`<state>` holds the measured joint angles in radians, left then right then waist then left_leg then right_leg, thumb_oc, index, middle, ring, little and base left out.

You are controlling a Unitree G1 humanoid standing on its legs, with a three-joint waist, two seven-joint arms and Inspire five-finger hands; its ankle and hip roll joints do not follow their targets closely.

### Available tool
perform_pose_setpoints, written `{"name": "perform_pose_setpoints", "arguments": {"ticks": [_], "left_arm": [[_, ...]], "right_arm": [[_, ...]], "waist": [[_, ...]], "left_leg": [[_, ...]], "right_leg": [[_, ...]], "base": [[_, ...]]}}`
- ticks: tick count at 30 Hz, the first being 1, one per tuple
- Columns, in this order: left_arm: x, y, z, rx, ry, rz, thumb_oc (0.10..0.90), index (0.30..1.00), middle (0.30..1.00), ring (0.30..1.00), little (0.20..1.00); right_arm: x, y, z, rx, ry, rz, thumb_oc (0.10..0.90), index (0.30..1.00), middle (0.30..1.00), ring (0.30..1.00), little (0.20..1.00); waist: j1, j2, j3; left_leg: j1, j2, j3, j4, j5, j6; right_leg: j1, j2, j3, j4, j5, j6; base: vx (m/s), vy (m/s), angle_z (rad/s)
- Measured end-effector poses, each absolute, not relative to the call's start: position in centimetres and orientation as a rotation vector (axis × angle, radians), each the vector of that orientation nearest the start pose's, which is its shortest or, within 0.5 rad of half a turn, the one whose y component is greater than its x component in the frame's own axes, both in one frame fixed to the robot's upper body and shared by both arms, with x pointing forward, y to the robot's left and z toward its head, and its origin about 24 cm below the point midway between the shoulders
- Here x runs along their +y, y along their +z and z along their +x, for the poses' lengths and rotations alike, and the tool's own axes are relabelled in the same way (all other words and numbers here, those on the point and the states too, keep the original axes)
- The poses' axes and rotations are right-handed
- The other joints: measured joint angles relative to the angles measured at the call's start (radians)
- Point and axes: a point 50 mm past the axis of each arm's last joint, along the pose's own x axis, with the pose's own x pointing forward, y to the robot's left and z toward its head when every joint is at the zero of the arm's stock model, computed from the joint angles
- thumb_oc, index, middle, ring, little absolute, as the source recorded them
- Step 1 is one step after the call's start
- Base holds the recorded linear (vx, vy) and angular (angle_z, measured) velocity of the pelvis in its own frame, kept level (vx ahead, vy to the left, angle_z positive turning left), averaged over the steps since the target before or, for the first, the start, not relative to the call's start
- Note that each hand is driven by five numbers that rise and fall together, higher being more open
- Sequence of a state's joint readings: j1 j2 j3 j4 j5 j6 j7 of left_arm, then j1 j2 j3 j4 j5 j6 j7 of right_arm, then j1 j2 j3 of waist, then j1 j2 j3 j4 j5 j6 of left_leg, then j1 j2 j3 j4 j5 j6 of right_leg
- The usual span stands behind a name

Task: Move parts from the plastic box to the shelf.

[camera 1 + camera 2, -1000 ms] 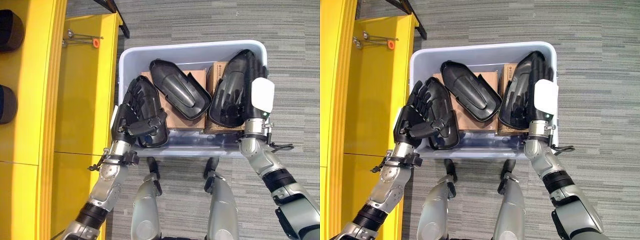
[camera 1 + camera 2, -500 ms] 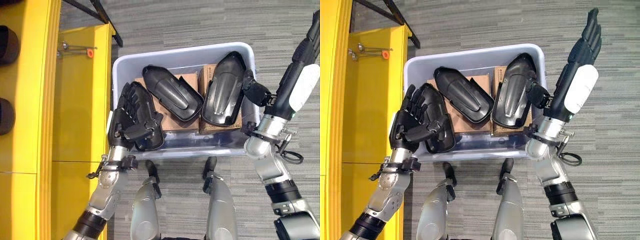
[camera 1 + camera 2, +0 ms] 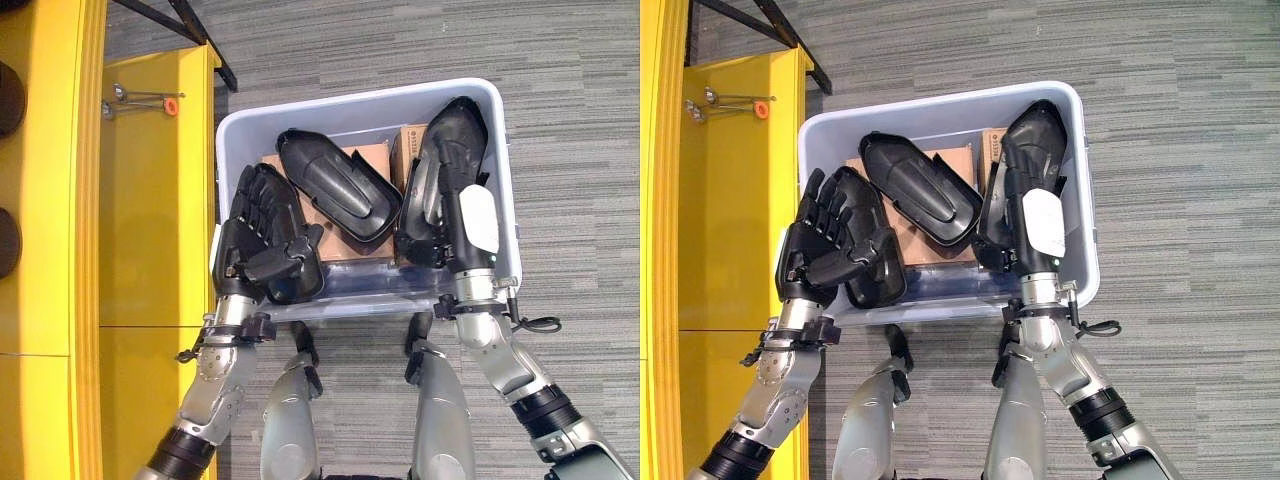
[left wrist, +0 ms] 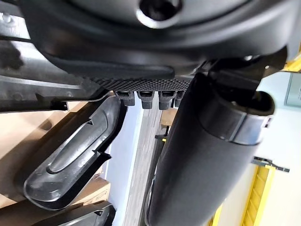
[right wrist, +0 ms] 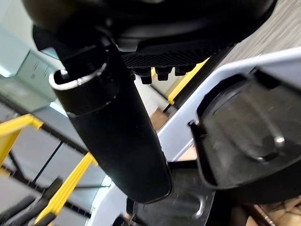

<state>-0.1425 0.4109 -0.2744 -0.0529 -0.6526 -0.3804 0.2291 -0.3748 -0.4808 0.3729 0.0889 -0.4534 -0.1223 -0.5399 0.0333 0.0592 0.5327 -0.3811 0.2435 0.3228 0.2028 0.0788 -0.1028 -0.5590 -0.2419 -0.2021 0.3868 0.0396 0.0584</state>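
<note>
Left hand (image 3: pixel 262 245) in the plastic box (image 3: pixel 500 150), near-left corner, fingers curled round a black part (image 3: pixel 300 262). Right hand (image 3: pixel 455 225) lies against the right-side part (image 3: pixel 452 135); grip unclear, cannot tell. Third part (image 3: pixel 335 185) rests mid-box on cardboard boxes (image 3: pixel 372 158). Yellow shelf (image 3: pixel 150 190) stands left.

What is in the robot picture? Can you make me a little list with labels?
box: plastic box on grey carpet floor, beside the yellow shelf
parts in box: three black parts lying on cardboard boxes
left part, left hand curled round it
middle part, lying free
right part, right hand lies on it, grip unclear
on the shelf: small metal tool with an orange tip
</note>
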Motion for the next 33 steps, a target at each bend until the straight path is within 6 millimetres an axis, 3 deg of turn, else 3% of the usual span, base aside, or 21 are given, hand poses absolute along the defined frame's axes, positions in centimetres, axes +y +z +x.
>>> {"name": "perform_pose_setpoints", "arguments": {"ticks": [14, 22, 33], "left_arm": [[16.8, 11.2, 26.7, -0.359, -0.051, -0.327, 0.9, 1.0, 1.0, 1.0, 1.0], [16.8, 11.1, 26.7, -0.354, -0.047, -0.326, 0.9, 1.0, 1.0, 1.0, 1.0], [17.0, 11.3, 26.8, -0.36, -0.034, -0.328, 0.9, 1.0, 1.0, 1.0, 1.0]], "right_arm": [[-15.6, 13.3, 30.1, -0.632, -0.169, -0.918, 0.9, 1.0, 1.0, 1.0, 1.0], [-17.1, 12.6, 31.4, -0.512, -0.255, -0.991, 0.9, 1.0, 1.0, 1.0, 1.0], [-16.4, 12.4, 31.6, -0.497, -0.253, -0.971, 0.9, 1.0, 1.0, 1.0, 1.0]], "waist": [[0.009, 0.0, 0.0], [0.027, -0.001, 0.0], [0.025, -0.001, 0.0]], "left_leg": [[-0.02, 0.001, -0.007, 0.001, 0.001, -0.009], [-0.039, 0.0, -0.011, 0.004, -0.001, -0.005], [-0.075, 0.0, -0.026, 0.017, -0.002, -0.004]], "right_leg": [[-0.016, -0.001, -0.005, 0.005, -0.006, 0.0], [-0.037, -0.004, -0.007, 0.017, -0.008, -0.002], [-0.06, -0.007, -0.016, 0.025, -0.009, -0.003]], "base": [[0.0, -0.004, 0.0], [0.0, 0.0, 0.0], [-0.01, -0.002, 0.02]]}}
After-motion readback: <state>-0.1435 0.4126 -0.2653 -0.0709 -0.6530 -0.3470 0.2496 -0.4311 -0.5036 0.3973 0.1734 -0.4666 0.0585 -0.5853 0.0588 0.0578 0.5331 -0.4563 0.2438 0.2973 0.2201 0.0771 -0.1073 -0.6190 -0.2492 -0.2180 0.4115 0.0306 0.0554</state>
